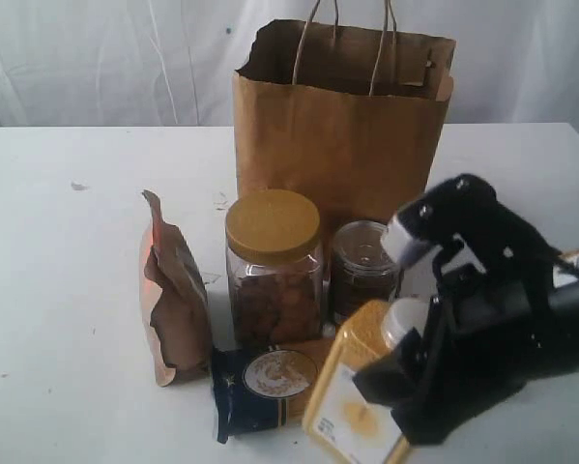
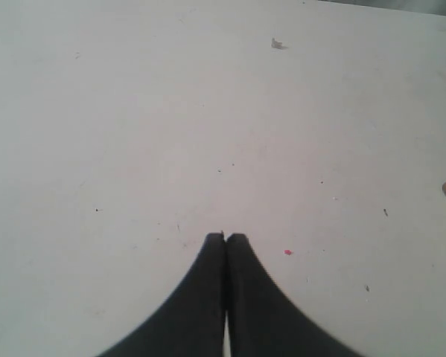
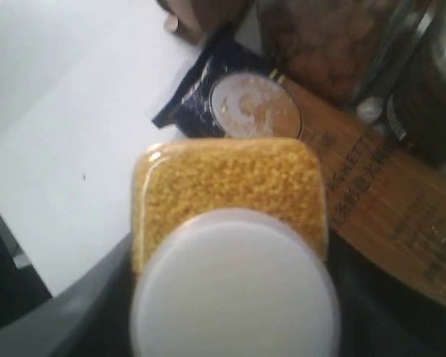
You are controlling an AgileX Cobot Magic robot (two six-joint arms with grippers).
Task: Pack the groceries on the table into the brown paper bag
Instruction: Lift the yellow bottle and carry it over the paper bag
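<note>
My right gripper (image 1: 410, 372) (image 3: 234, 297) is shut on the white-capped yellow bottle (image 1: 352, 391) (image 3: 226, 182), which is held tilted above the table's front right, just in front of the spaghetti pack's navy end (image 1: 260, 382) (image 3: 234, 100). Behind them stand the gold-lidded jar (image 1: 273, 261) and the smaller dark jar (image 1: 361, 266). The coppery pouch (image 1: 173, 300) stands to their left. At the back, the brown paper bag (image 1: 342, 135) stands upright and open. In the left wrist view my left gripper (image 2: 225, 236) is shut and holds nothing, over bare white table (image 2: 208, 111); the exterior view does not show it.
The white table (image 1: 57, 242) carries small specks and scuffs (image 1: 78, 186). A white curtain hangs behind the bag. The bag's cord handles (image 1: 313, 43) stick up above its mouth.
</note>
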